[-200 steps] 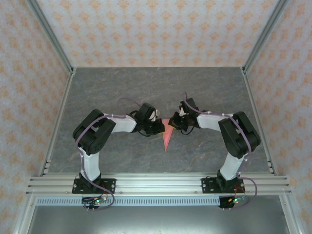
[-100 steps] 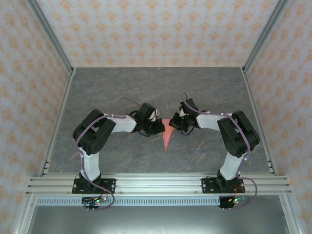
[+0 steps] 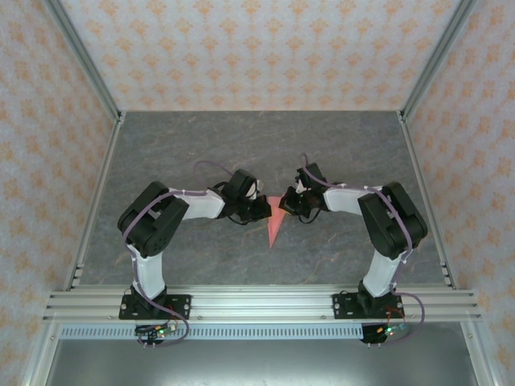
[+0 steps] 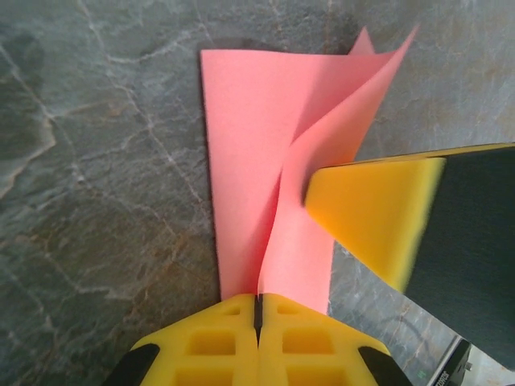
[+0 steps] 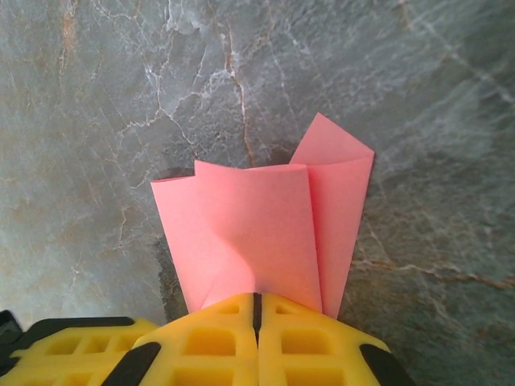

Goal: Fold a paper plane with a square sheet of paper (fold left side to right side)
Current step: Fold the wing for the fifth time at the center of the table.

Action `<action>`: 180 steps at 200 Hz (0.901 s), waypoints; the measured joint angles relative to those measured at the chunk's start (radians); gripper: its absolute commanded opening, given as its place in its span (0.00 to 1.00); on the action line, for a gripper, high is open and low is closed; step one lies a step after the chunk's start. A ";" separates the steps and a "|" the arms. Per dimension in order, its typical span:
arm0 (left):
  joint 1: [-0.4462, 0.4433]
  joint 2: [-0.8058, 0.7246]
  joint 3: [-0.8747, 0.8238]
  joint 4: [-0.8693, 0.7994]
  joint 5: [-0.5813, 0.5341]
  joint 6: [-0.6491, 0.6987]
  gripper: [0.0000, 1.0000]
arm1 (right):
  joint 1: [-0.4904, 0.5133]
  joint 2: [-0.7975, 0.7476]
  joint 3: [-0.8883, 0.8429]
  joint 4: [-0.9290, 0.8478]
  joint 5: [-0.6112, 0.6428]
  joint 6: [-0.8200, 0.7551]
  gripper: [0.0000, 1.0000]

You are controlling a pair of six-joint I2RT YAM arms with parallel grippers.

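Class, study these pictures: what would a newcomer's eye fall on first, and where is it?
The salmon-pink paper, folded to a point, stands out at the middle of the grey marbled table. The left gripper and right gripper meet over its far, wide end, jaws shut on it; its layers fan open.

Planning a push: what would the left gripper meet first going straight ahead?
The left gripper pinches the folded paper; beyond it, probably the right gripper, close ahead, slightly right. Depth unclear.

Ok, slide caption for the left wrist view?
Left gripper shut on the folded pink paper, right gripper's yellow finger against its raised flap.
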State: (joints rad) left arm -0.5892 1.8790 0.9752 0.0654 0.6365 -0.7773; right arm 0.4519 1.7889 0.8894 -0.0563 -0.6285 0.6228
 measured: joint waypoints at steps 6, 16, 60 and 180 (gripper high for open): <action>0.000 -0.012 0.000 -0.007 -0.008 0.001 0.13 | 0.002 0.001 0.001 0.000 -0.002 0.000 0.05; 0.000 -0.039 0.000 -0.030 -0.024 0.011 0.16 | 0.005 0.003 0.002 -0.001 -0.003 -0.004 0.05; 0.000 -0.167 -0.008 -0.137 -0.077 0.039 0.21 | 0.004 0.003 0.005 -0.006 -0.004 -0.011 0.05; -0.130 -0.132 -0.039 -0.091 0.035 -0.010 0.14 | 0.004 0.003 0.007 -0.008 -0.004 -0.016 0.05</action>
State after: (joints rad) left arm -0.7189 1.7470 0.9363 -0.0254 0.6720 -0.7868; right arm 0.4561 1.7924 0.8963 -0.0643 -0.6327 0.6067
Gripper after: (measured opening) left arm 0.146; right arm 0.057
